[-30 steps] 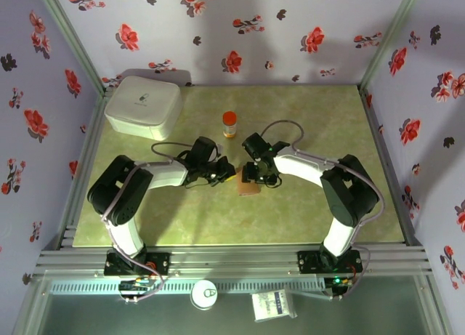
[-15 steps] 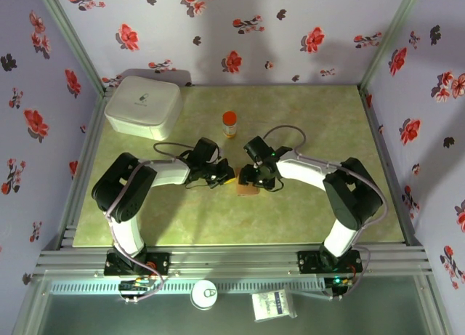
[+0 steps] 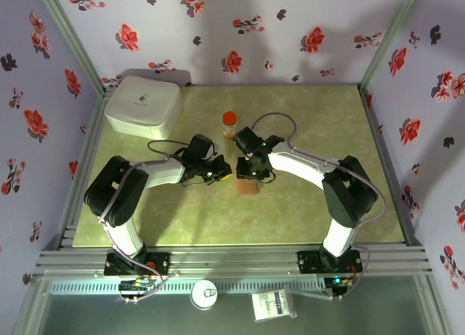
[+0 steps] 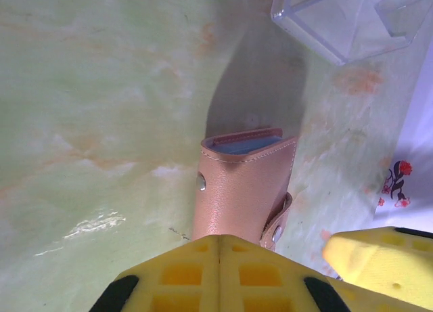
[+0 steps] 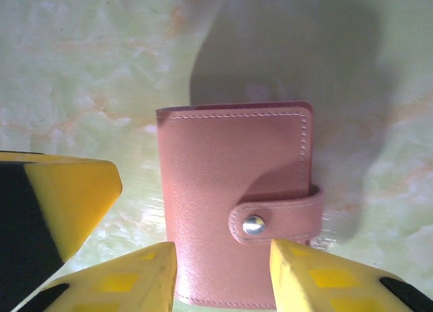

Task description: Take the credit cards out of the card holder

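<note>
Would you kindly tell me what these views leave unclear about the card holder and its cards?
Credit cards: hidden inside the closed card holder; the left wrist view gives a blue-grey sliver at its mouth, count unknowable.
Card holder's near edge: right wrist view, covered by the right gripper.
Clear box: left wrist view, cut by the top edge.

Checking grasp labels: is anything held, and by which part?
Cannot tell: the right gripper hangs open over the card holder's clasp end; the left gripper is shut at its edge.
</note>
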`<action>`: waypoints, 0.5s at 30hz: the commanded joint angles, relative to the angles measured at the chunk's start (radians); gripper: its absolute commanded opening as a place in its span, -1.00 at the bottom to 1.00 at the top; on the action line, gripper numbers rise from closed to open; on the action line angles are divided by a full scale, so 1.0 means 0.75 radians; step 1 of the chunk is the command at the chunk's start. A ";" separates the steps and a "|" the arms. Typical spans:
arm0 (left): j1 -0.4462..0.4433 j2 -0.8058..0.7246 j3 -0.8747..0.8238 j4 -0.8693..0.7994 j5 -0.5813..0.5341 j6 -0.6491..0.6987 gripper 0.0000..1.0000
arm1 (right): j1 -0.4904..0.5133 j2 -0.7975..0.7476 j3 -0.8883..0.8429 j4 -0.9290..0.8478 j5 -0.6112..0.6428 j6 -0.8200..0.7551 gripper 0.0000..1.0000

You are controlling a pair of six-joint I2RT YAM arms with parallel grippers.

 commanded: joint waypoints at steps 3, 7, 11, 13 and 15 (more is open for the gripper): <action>0.016 -0.043 -0.040 0.001 -0.010 0.027 -1.00 | 0.032 0.113 0.121 -0.164 0.093 -0.060 -0.20; 0.021 -0.049 -0.049 0.009 -0.006 0.027 -1.00 | 0.036 0.148 0.155 -0.211 0.133 -0.063 -0.21; 0.027 -0.046 -0.052 0.018 0.003 0.025 -1.00 | 0.034 0.181 0.160 -0.212 0.116 -0.061 -0.22; 0.027 -0.041 -0.051 0.029 0.012 0.021 -1.00 | 0.032 0.193 0.151 -0.197 0.099 -0.053 -0.22; 0.027 -0.036 -0.054 0.042 0.021 0.014 -1.00 | 0.030 0.198 0.137 -0.176 0.081 -0.040 -0.22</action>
